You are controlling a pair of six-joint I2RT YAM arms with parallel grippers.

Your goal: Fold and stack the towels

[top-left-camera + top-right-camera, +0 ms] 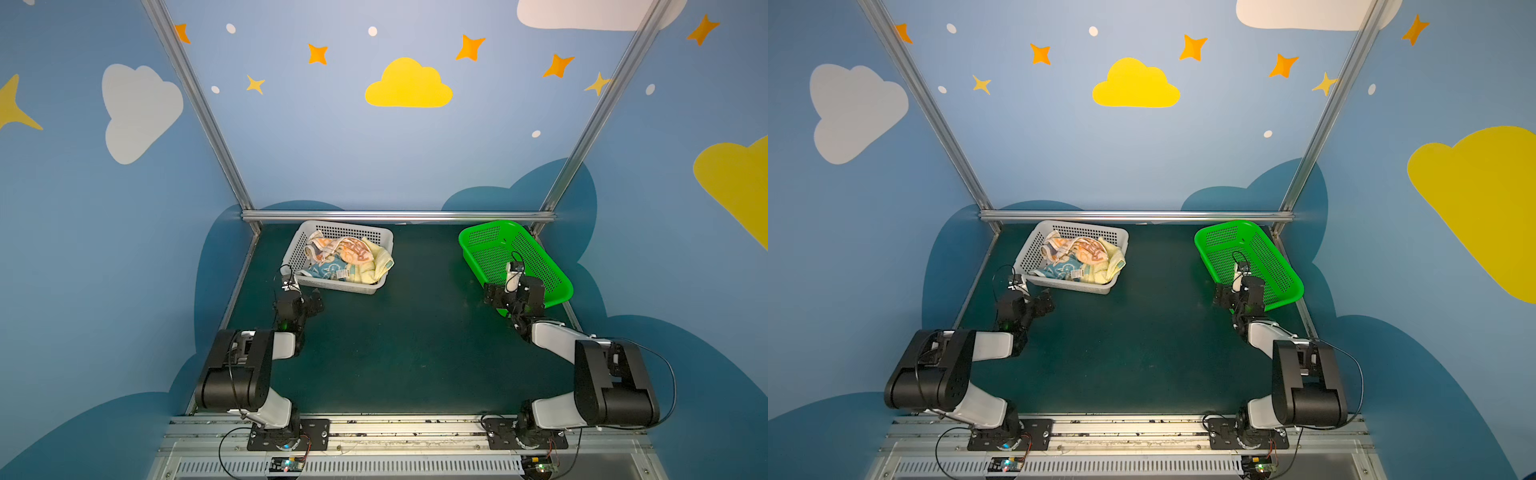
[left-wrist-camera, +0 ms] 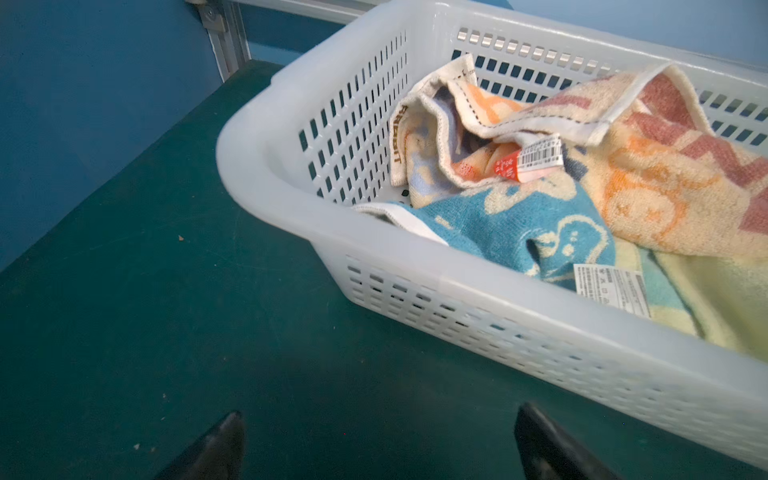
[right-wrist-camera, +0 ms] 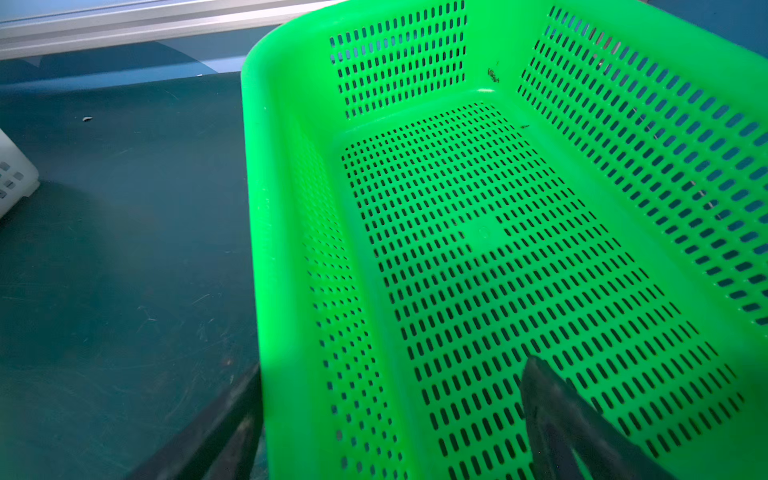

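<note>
Blue walls [image 1: 332, 145] with painted clouds and stars stand around a dark green table [image 1: 395, 353]. Just ahead of the left gripper [image 1: 318, 300], close but not touching, sits a white basket [image 1: 332, 287] full of holes. All three towels lie crumpled inside it.

The blue towel [image 1: 328, 268] is closest to that gripper, against the near wall. The striped towel [image 1: 353, 248] lies on top, farther off. The yellow towel [image 1: 374, 266] is underneath, at the end away from the gripper. The heap stretches along the basket's long side. Each towel is so bunched up that I cannot tell which way it points.

The left gripper has its fingers wide apart over the bare table and holds nothing. The right gripper [image 1: 492, 296] is wide apart too and holds nothing. It hangs at the near end of a green basket [image 1: 490, 235], well apart from the towels.

Only the left wrist view shows the word "RABBIT" on the striped towel, a barcode tag [image 2: 536, 156] and a white label [image 2: 611, 286]. Only the top views show the yellow towel's corner hanging over the rim. The right wrist view shows one finger over the green basket's floor and the other outside its wall.
</note>
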